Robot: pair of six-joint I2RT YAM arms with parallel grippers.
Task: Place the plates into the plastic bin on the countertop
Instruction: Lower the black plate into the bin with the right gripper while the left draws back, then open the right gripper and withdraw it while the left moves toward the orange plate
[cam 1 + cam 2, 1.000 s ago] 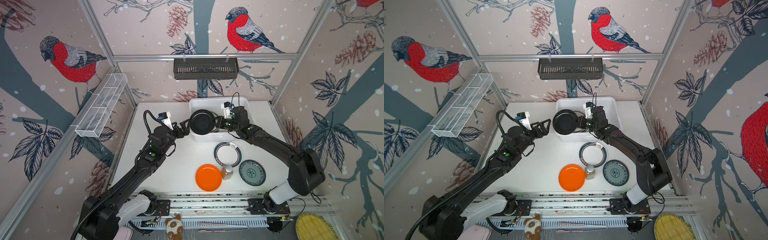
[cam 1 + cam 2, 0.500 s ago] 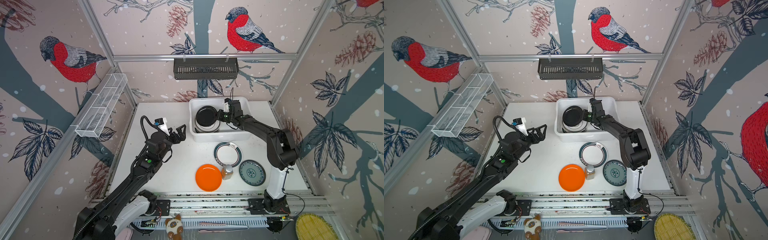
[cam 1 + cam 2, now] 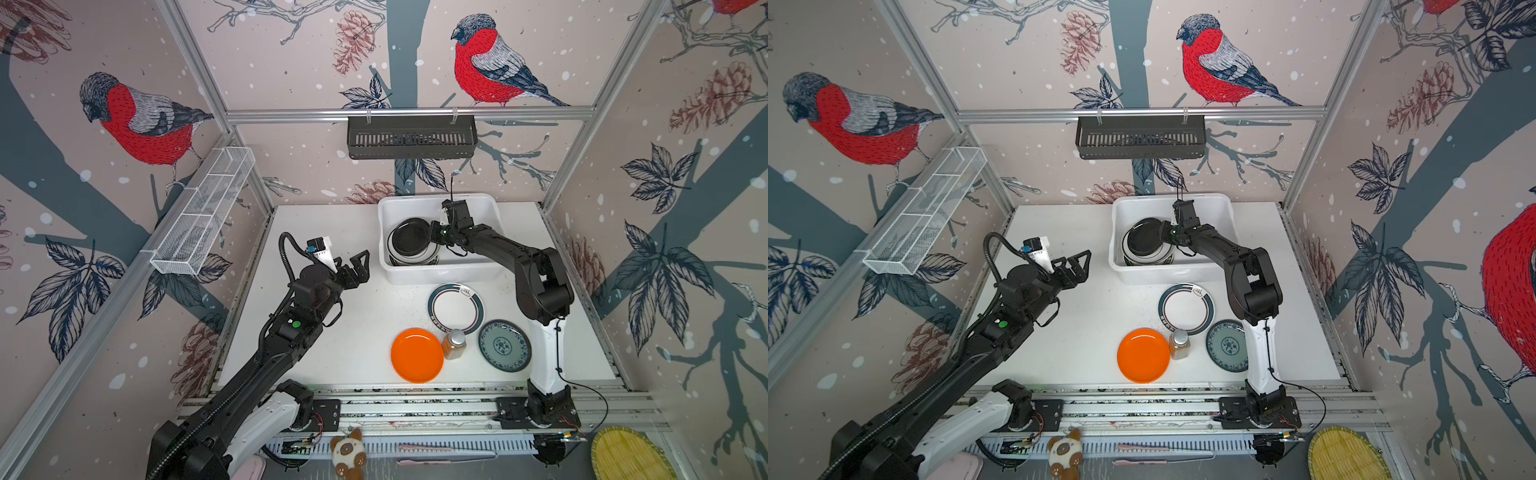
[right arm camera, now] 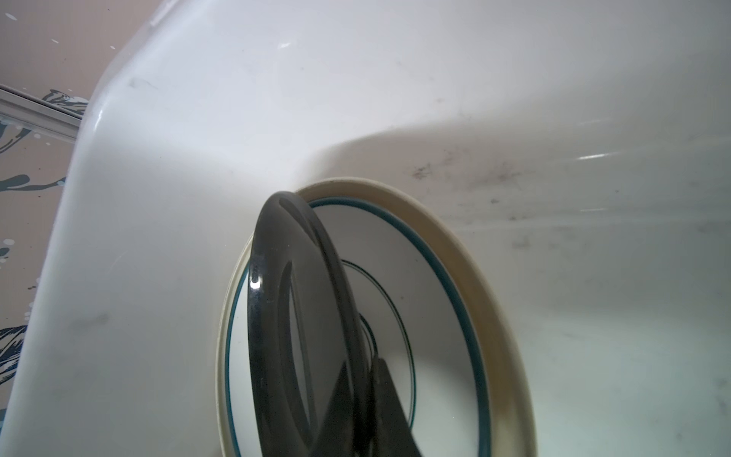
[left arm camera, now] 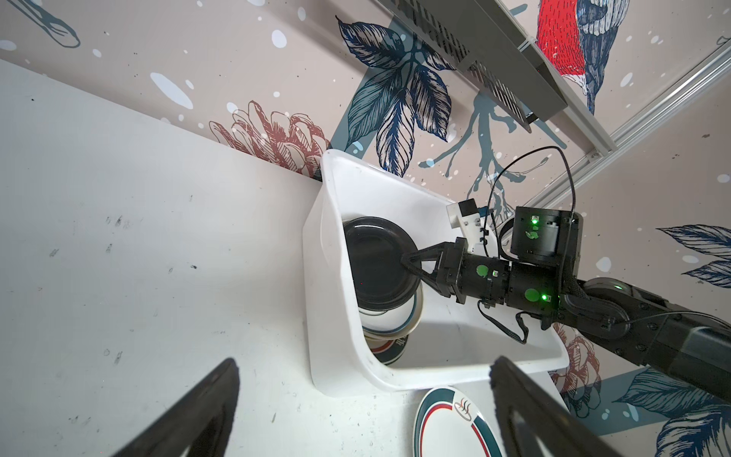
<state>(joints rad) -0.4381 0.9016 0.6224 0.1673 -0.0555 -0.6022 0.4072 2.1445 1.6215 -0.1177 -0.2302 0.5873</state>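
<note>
The white plastic bin (image 3: 444, 274) (image 3: 1175, 272) stands at the back of the countertop (image 3: 332, 332). Inside it, a black plate (image 3: 409, 237) (image 5: 375, 265) (image 4: 285, 300) lies tilted on a stack with a cream plate (image 4: 455, 245) and a teal-rimmed white one (image 4: 395, 277). My right gripper (image 3: 432, 237) (image 5: 405, 263) (image 4: 362, 362) reaches into the bin, its fingers pinched on the black plate's rim. My left gripper (image 3: 353, 259) (image 3: 1073, 258) (image 5: 364, 362) hangs open and empty left of the bin. On the countertop lie a teal-rimmed plate (image 3: 456, 308), an orange plate (image 3: 417, 354) and a blue-green patterned plate (image 3: 504, 345).
A small amber bottle (image 3: 454, 344) stands between the orange and patterned plates. A black slotted rack (image 3: 411, 137) hangs on the back wall and a white wire basket (image 3: 203, 216) on the left wall. A toy (image 3: 349, 451) and woven mat (image 3: 631, 457) lie beyond the front rails.
My right gripper has carried the black plate from over the bin's front left rim down onto the stack inside. My left gripper has drawn back from the plate, leftward and nearer the front.
</note>
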